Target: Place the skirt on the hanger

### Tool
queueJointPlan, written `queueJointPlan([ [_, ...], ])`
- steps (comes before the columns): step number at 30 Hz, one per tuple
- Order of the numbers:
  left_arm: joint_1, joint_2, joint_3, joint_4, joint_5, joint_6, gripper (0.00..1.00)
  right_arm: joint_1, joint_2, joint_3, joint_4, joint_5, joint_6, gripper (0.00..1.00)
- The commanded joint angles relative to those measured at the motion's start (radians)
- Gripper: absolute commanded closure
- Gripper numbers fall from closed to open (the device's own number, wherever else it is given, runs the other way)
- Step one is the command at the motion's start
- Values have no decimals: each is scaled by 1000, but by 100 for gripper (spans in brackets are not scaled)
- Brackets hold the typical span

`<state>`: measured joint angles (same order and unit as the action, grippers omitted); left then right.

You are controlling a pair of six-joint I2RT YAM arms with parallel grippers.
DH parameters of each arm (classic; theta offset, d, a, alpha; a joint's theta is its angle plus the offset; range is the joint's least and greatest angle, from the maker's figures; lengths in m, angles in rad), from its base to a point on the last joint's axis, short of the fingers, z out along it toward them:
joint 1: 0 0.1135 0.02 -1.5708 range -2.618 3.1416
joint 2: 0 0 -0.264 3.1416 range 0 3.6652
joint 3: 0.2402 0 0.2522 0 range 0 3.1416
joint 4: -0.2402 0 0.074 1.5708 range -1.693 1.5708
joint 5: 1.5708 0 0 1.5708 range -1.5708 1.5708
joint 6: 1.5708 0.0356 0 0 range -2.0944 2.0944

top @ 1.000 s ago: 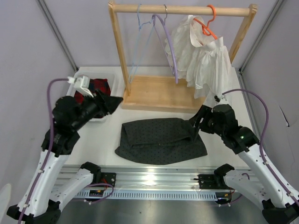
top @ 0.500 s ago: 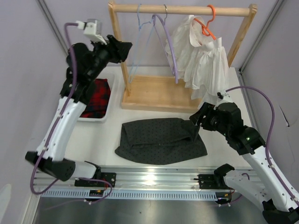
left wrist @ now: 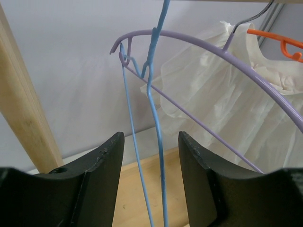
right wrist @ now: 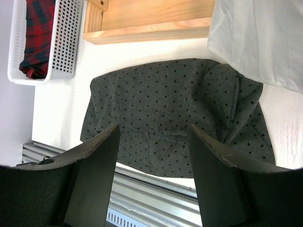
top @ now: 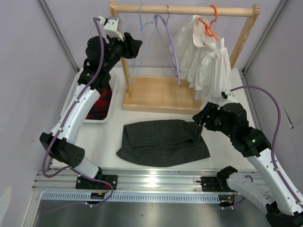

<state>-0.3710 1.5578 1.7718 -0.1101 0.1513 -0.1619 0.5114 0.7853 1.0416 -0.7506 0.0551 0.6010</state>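
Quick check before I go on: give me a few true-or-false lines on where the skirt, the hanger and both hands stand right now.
1. The skirt lies on the table, held by neither hand. True.
2. The left hand is shut on the hanger. False: it is open, and the blue wire stands between its fingers.
3. The hanger hangs from the wooden rail. True.
4. The white garment sits in the basket. False: it hangs on the orange hanger; the basket holds a red plaid garment.
5. The right hand is open above the skirt. True.
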Motion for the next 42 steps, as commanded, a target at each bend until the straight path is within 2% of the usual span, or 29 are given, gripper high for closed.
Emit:
queueJointPlan([
  [1, -17, 15, 58, 43, -9, 50, 45, 3, -1, 26, 19, 0, -18, 36],
  [13, -55, 84, 95, 20, -59, 74, 49, -1, 2, 26, 20, -3, -32, 35],
  [18, -77, 96, 104, 6, -99, 105, 66, -4, -3, 17, 20, 0, -30, 37],
  [19, -80, 93, 110, 3, -102, 111, 74, -4, -3, 15, 20, 0, -30, 37],
  [21, -83, 96, 115, -2, -107, 116, 82, -5, -3, 15, 20, 2, -30, 38],
  [22, -83, 94, 120, -3, -111, 119, 90, -5, -4, 15, 22, 2, -30, 38],
  [25, -85, 85, 126, -3, -116, 127, 100, -5, -3, 14, 23, 3, -32, 39],
  [33, -88, 81, 189, -60, -150, 153, 100, -7, -3, -2, 36, -3, -24, 39],
  [36, -88, 77, 195, -74, -217, 157, 100, -5, -1, 0, 39, -6, -26, 39],
  [42, -88, 70, 186, -79, -208, 148, 100, -7, -1, 1, 33, -1, -27, 39],
])
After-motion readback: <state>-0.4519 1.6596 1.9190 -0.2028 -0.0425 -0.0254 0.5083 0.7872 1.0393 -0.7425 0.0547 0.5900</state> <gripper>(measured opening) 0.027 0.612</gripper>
